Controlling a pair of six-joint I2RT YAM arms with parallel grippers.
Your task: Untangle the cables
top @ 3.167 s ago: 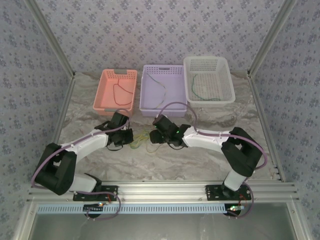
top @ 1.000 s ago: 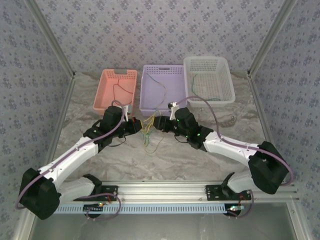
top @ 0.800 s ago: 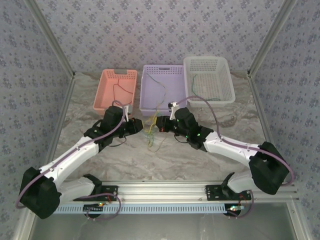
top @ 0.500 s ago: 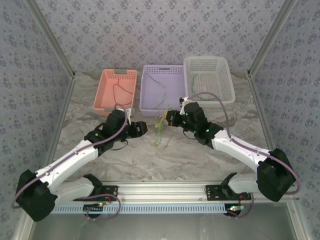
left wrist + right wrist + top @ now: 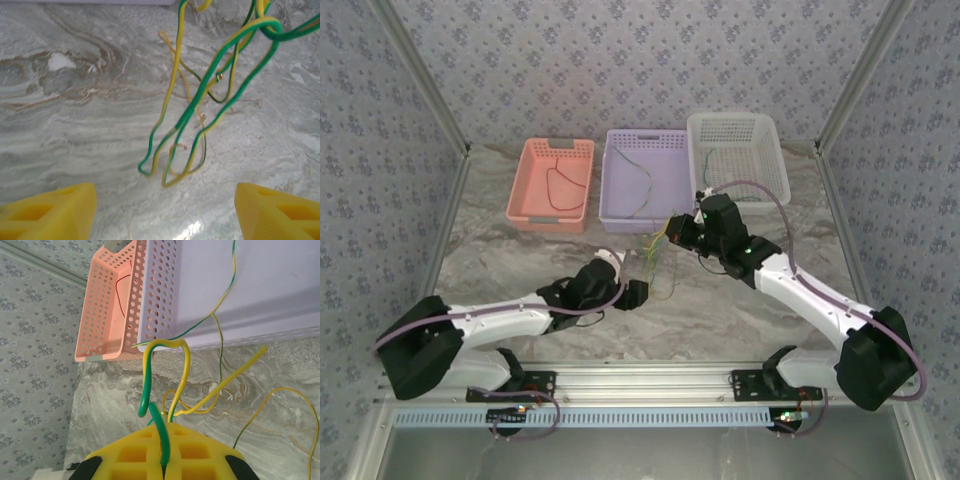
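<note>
left fingers (image 5: pixel 50 212) wide apart, empty, above table (image 5: pixel 75 125) | right fingers (image 5: pixel 130 455) clamped on green-yellow cables (image 5: pixel 158 426) | strands dangle beside purple basket (image 5: pixel 160 290)

Green-and-yellow cables (image 5: pixel 160 435), grey-veined marble table (image 5: pixel 720 310), salmon basket (image 5: pixel 518 188), lilac basket (image 5: pixel 609 182), white basket (image 5: pixel 778 165), blue-grey floral wallpaper (image 5: pixel 640 60)

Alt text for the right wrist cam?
The right gripper is shut on a green-and-yellow cable that loops up from its jaws, with other cables trailing over the marble table. Behind lie a purple basket and a pink basket.
</note>
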